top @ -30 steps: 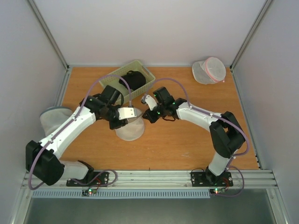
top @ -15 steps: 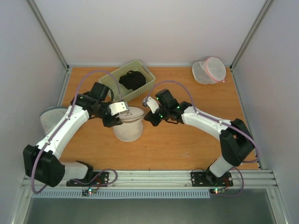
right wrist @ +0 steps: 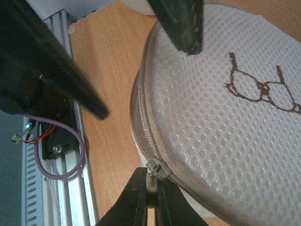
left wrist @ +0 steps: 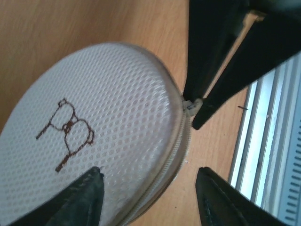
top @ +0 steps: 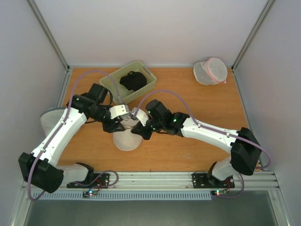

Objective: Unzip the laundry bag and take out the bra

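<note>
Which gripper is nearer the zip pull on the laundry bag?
Right. The right gripper is shut on the zip pull at the rim of the laundry bag; the left gripper hangs open, straddling that rim nearby.

The left arm [top: 61,134] and the right arm [top: 207,132] share one build: glossy white link shells between chunky matt black joint housings. A thin lilac cable [top: 94,71] loops along each. A small white rectangular plate [top: 118,111] fronts the left wrist. Small green lights [top: 175,120] glow on the right arm's black wrist. Beside each black base plate [top: 101,180] sit thin red wires and a small green connector. The left fingers [left wrist: 82,200] and right fingers [right wrist: 134,202] are plain black tapering wedges.
</note>
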You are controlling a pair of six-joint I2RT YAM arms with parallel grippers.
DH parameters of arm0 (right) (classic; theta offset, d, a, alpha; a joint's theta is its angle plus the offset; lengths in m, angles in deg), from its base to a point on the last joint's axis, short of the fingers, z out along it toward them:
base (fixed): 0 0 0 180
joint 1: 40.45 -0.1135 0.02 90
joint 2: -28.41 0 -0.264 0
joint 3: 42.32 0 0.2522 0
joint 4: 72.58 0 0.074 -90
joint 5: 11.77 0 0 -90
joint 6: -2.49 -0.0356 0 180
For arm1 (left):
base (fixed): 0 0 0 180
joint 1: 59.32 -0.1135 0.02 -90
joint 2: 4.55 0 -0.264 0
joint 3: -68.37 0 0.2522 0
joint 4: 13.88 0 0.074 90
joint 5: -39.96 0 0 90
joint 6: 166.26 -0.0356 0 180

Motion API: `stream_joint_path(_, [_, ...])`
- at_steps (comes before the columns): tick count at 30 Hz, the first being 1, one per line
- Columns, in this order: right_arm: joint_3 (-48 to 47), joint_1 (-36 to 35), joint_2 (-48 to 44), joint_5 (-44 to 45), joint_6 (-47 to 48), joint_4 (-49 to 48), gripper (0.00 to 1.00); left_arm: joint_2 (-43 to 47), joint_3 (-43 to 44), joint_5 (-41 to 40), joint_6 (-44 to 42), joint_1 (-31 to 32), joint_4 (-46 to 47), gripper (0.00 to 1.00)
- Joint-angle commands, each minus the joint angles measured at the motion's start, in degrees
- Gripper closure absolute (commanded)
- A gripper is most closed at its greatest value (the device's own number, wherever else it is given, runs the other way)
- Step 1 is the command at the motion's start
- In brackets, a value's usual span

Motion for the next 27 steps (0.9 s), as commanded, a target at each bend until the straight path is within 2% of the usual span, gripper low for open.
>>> stream_joint_path(1, [-1.29,-0.27,-0.65,-1.03,-0.78,-2.80,0.99,-0.11,-2.04,-4.20,-2.14,0.11,1.57,0.51])
stream_joint_path(5, [-1.10,-0.27,0.15,-1.79,-0.18,-2.20,0.99,-1.57,-0.24,-5.58,-2.92,0.10,4.54,0.58])
stream_joint_path(7, [-0.88,-0.27,0.14,-1.65,-0.22,-2.41,0.99,-2.38,0.09,-5.71,-2.89,0.22,5.42,0.58])
stream_joint_path(11, [-0.65,-0.27,-0.20,-1.58,-0.08,-2.82,0.99,-2.91,-2.62,-5.66,-5.12,1.32,5.55,0.61])
stream_joint_path(14, [-0.95,-0.26,0.18,-1.94,0.20,-2.77,0.99,-3.13,-3.86,-6.59,-4.72,2.22,7.32,0.75])
stream_joint_path(18, [-0.81,-0.20,0.57,-1.40,0.46,-2.48,0.99,-3.38,-3.23,-4.47,-3.12,2.81,7.20,0.99])
stream_joint_path(22, [0.22,1.48,0.64,-0.05,0.21,-1.22,0.99,-2.63,-2.33,-4.51,-3.30,2.87,5.55,0.99])
stream_joint_path(27, [1.79,7.47,0.10,1.06,-1.18,0.84,0.99,-1.76,-1.90,-7.42,-6.73,3.03,1.49,0.99])
